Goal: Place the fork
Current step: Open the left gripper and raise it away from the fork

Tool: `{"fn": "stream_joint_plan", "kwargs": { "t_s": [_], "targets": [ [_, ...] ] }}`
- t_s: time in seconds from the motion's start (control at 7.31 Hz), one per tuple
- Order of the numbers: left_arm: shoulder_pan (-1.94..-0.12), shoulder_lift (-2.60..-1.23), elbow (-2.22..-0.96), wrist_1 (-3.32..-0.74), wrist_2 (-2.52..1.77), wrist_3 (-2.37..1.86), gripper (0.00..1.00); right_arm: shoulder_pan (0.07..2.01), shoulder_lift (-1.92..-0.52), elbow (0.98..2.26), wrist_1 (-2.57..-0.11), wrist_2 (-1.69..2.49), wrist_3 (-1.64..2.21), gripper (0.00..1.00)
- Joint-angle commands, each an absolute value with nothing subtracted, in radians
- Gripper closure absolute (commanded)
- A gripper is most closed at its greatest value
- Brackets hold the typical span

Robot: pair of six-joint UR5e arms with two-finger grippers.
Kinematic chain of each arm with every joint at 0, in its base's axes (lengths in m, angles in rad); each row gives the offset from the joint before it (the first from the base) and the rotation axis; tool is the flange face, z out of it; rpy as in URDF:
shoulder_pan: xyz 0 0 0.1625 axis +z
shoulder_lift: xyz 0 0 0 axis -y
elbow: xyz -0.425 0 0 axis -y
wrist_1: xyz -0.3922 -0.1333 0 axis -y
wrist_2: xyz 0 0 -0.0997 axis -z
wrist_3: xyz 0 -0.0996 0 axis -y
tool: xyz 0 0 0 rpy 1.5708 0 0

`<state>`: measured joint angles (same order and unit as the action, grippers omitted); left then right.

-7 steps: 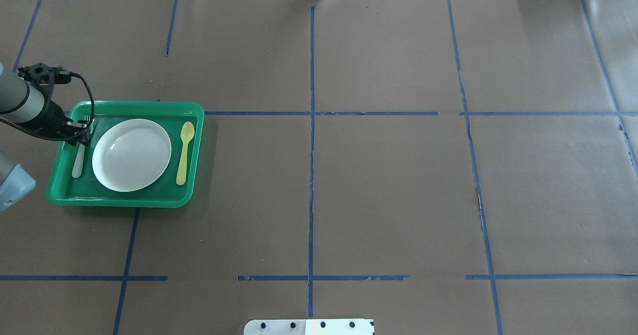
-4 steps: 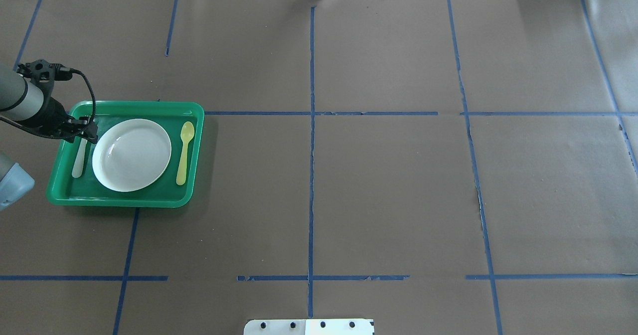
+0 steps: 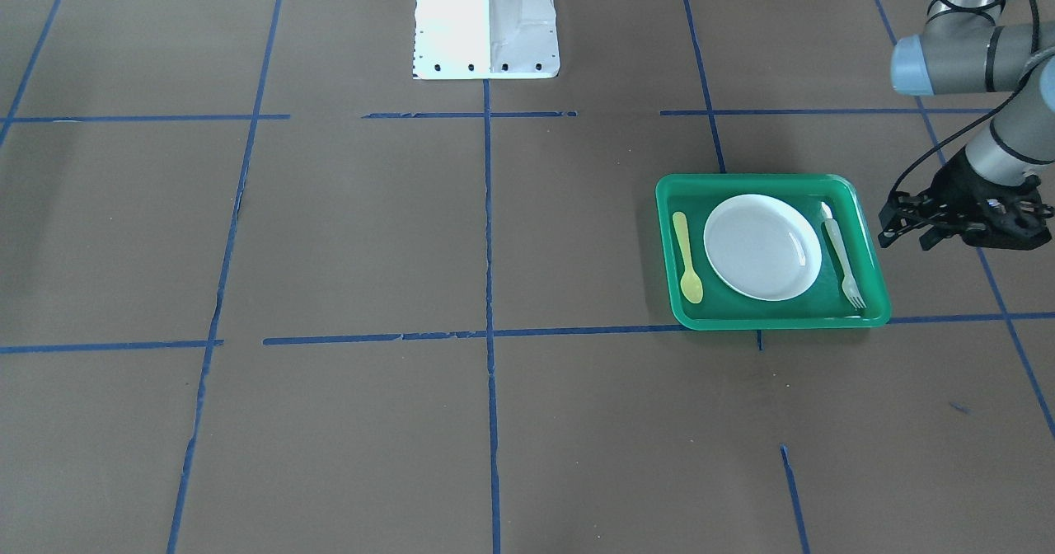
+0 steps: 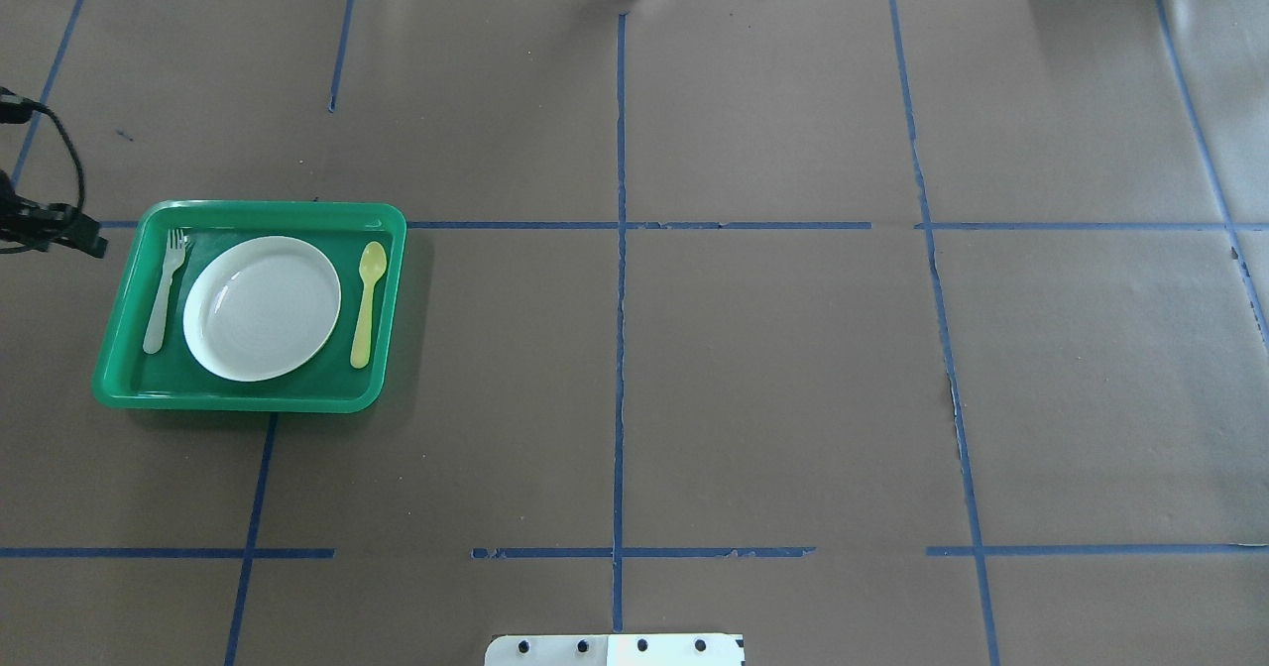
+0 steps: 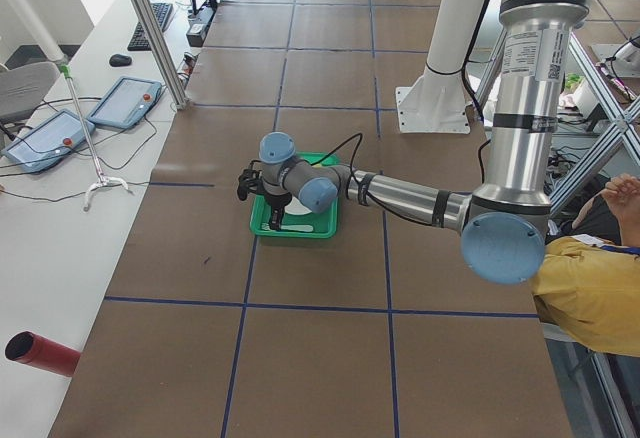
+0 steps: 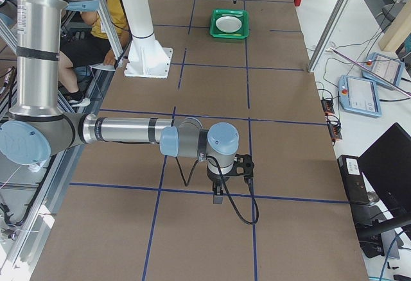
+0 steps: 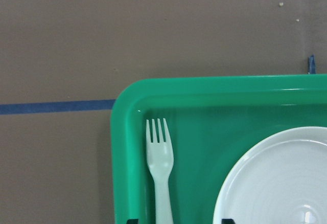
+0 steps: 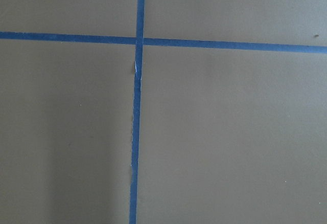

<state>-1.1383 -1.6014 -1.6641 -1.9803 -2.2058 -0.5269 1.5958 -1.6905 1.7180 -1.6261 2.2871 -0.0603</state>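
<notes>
The fork (image 4: 164,289) was found laid flat inside the green tray (image 4: 238,400), in the narrow strip between the tray's left wall and the white plate (image 4: 262,307); it was set just beside that wall, with a slightly wider band of green floor between it and the plate's edge, and neither was seen to be touched by it. Its long axis was run along the tray's left side, tilted a little; the tines were pointed away from the robot, close to the tray's far left corner, and the handle end was turned toward the robot. The matching strip on the plate's other side was taken up by the yellow spoon (image 4: 366,299), bowl likewise away from the robot.

The left gripper (image 3: 905,237) was held above the table (image 4: 773,369), outside the tray's left rim and near its far corner, apart from the fork; its fingertips (image 7: 227,220) were seen spread apart at the lower edge of the wrist view, with nothing held between them. The right gripper (image 6: 218,196) was hung well apart from the tray, above a crossing of blue tape lines (image 8: 137,132); whether its jaws were apart or together could not be told. To the tray's right, brown paper ruled with tape was stretched across the table.
</notes>
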Motion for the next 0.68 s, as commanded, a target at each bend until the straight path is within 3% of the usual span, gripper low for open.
{"fn": "stream_joint_plan", "kwargs": {
  "t_s": [0.0, 0.27, 0.55],
  "targets": [
    [-1.302, -1.545, -1.646, -1.973, -2.223, -0.292, 0.15, 1.595, -1.690, 1.718, -1.626, 2.287, -0.060, 0.00],
    [-1.478, -1.542, -1.570, -1.896, -2.373, -0.061, 0.12, 1.595, -1.690, 1.718, -1.626, 2.287, -0.061, 0.00],
    [-1.543, -1.561, -1.577, -1.716, -2.372, -0.008, 0.09, 1.595, -1.690, 1.718, -1.626, 2.287, -0.061, 0.00]
  ]
}}
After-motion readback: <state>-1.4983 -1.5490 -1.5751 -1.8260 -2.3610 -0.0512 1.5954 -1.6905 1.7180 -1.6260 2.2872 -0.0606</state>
